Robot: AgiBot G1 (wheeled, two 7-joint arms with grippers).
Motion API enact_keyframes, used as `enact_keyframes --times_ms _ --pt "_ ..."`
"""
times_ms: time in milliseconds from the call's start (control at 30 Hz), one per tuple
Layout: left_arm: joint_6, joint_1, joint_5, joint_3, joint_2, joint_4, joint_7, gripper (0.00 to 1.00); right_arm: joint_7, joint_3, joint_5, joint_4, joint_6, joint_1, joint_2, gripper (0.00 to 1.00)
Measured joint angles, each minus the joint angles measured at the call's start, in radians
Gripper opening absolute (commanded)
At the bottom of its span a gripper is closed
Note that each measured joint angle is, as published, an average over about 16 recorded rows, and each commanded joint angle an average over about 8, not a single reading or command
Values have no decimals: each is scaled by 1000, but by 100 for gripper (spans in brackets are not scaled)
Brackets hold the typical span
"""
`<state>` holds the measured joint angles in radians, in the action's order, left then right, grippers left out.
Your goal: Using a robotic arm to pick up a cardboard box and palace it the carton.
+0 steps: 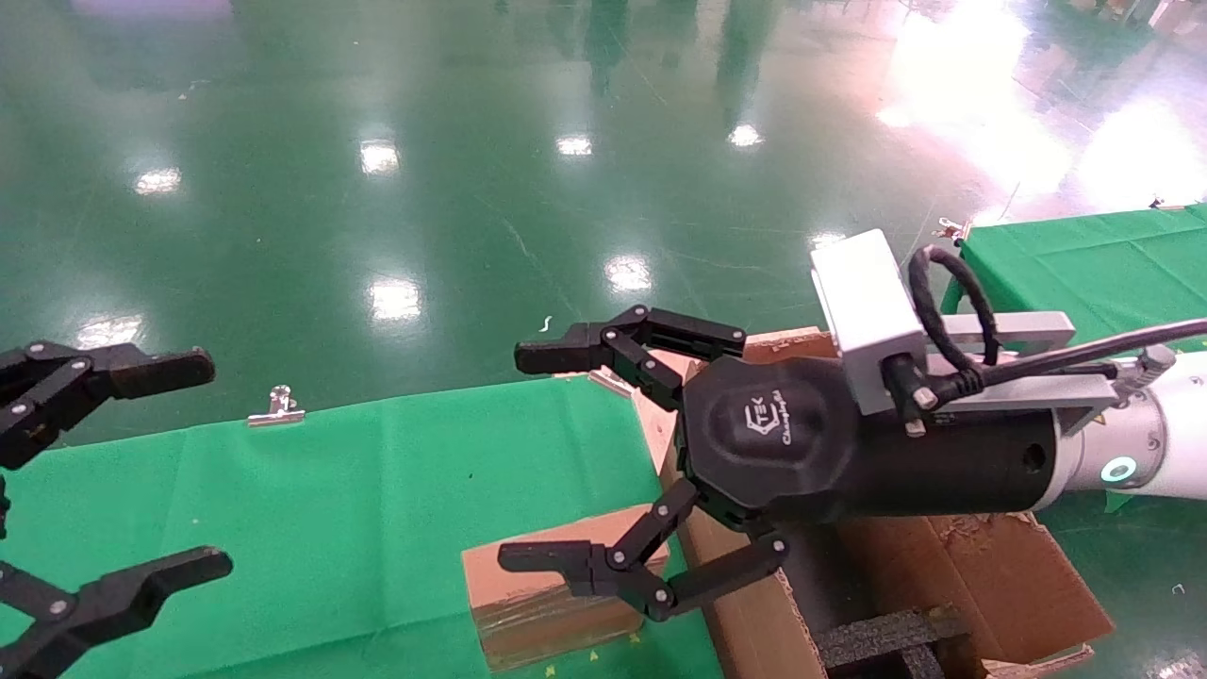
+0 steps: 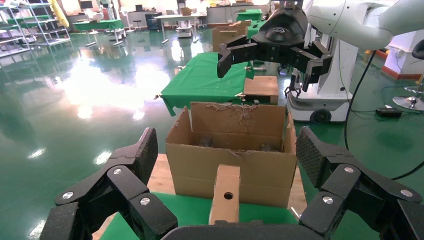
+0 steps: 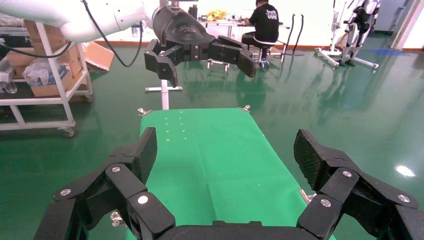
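The small cardboard box (image 1: 552, 604) lies on the green table cloth (image 1: 358, 509), right beside the carton (image 1: 1000, 575). The left wrist view shows the box's top face with the round hole (image 2: 226, 192), in front of the carton (image 2: 200, 165) with its ragged flaps. Black foam dividers (image 1: 882, 637) sit inside the carton. My right gripper (image 1: 533, 457), on the white arm (image 1: 1160, 443), hovers open and empty above the box and also shows in the left wrist view (image 2: 267, 65). My left gripper (image 1: 198, 467) is open and empty at the table's left end, facing the box.
A metal clip (image 1: 276, 407) holds the cloth at the table's far edge. A second green table (image 1: 1094, 255) stands at the far right, with a cardboard box (image 2: 261, 86) on it. A white robot base (image 2: 325, 102) stands behind the carton. Glossy green floor surrounds the table.
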<state>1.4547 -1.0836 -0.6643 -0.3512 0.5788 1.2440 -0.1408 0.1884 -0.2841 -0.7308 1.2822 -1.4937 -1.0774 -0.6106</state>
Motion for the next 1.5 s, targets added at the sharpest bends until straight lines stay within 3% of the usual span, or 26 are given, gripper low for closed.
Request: enact_keyframes --times_ms 133,167,533,1100,1500 --pt "0 0 0 0 0 0 0 5 0 0 0 0 0 0 0 100" --pt "0 0 0 0 0 0 0 0 0 0 0 0 0 0 0 100" --pt "0 0 0 0 0 0 0 0 4 -45 -97 -7 -4 -34 -13 100" --pt "0 0 0 0 0 0 0 0 -21 -273 -551 -124 -52 -247 -155 100" --pt "0 0 0 0 0 0 0 0 -90 -426 -780 -240 -70 -391 -291 100"
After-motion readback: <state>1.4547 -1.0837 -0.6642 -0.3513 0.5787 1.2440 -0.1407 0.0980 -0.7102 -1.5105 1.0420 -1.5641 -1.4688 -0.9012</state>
